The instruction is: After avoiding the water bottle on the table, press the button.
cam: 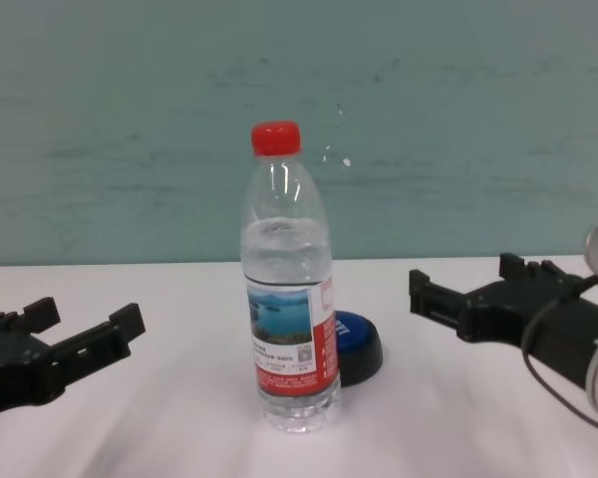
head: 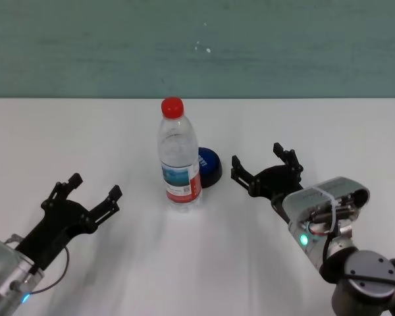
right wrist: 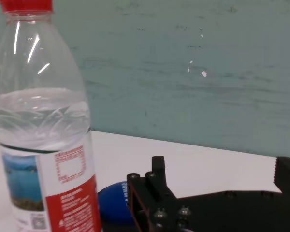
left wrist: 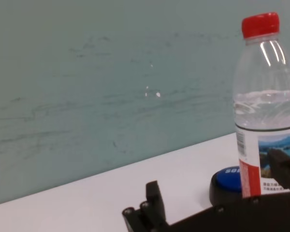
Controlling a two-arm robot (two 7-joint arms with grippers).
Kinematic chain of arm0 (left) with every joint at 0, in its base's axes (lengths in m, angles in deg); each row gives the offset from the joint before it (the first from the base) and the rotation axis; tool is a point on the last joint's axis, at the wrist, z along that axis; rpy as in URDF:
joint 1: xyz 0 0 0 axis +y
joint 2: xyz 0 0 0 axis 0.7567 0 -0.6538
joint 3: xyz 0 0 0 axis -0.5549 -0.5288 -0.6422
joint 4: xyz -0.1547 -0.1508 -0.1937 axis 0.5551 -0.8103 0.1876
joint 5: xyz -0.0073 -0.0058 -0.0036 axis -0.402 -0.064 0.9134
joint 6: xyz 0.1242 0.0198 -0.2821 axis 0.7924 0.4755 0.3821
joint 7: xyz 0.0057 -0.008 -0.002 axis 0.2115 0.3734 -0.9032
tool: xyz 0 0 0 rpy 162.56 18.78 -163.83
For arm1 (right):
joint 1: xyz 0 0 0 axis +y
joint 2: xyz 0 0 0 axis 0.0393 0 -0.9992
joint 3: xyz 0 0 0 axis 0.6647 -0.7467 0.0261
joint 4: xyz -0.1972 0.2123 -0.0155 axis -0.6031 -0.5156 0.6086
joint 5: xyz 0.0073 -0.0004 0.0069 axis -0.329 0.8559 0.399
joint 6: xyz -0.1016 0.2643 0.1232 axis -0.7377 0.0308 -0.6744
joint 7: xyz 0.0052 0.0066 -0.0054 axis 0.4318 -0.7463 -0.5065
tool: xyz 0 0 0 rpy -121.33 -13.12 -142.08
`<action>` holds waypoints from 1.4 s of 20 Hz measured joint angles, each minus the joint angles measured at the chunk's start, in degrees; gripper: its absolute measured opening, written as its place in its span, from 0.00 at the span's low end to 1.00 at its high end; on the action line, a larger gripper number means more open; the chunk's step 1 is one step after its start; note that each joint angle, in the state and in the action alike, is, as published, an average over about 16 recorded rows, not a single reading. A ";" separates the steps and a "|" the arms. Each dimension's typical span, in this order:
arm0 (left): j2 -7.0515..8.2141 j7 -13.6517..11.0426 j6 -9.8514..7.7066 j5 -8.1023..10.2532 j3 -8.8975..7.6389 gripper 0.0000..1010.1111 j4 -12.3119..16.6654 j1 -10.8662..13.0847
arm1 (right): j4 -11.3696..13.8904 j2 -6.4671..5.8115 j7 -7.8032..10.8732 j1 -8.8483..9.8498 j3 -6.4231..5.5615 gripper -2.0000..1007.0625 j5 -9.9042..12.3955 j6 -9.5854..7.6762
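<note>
Two pincers are hovering low over the white desk (head: 66,131), one on each side of the water bottle (head: 180,161). The bottle is standing upright near the middle of the desk, red cap on top, partly filled with water. Just behind it and slightly to the robot's right, the button (head: 209,166) is sitting on the desk, its blue dome partly hidden by the bottle in the chest view. The right pincer (head: 265,165) is reaching forward just beside the button, not touching it, with its jaws spread wide and holding nothing. The left pincer (head: 92,191) is waiting well apart from the bottle, its jaws also spread wide and empty.
</note>
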 joint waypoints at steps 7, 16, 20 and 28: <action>0.00 0.00 0.00 0.00 0.00 1.00 0.00 0.00 | 0.98 0.46 0.21 2.00 0.47 1.00 -0.68 0.67; 0.00 0.00 0.00 0.00 0.00 1.00 0.00 0.00 | 0.90 0.76 0.54 2.96 1.02 1.00 -0.99 1.47; 0.00 0.00 0.00 0.00 0.00 1.00 0.00 0.00 | 0.86 0.78 0.55 3.02 1.06 1.00 -1.02 1.55; 0.00 0.00 0.00 0.00 0.00 1.00 0.00 0.00 | 0.90 0.73 0.52 2.97 0.97 1.00 -0.99 1.55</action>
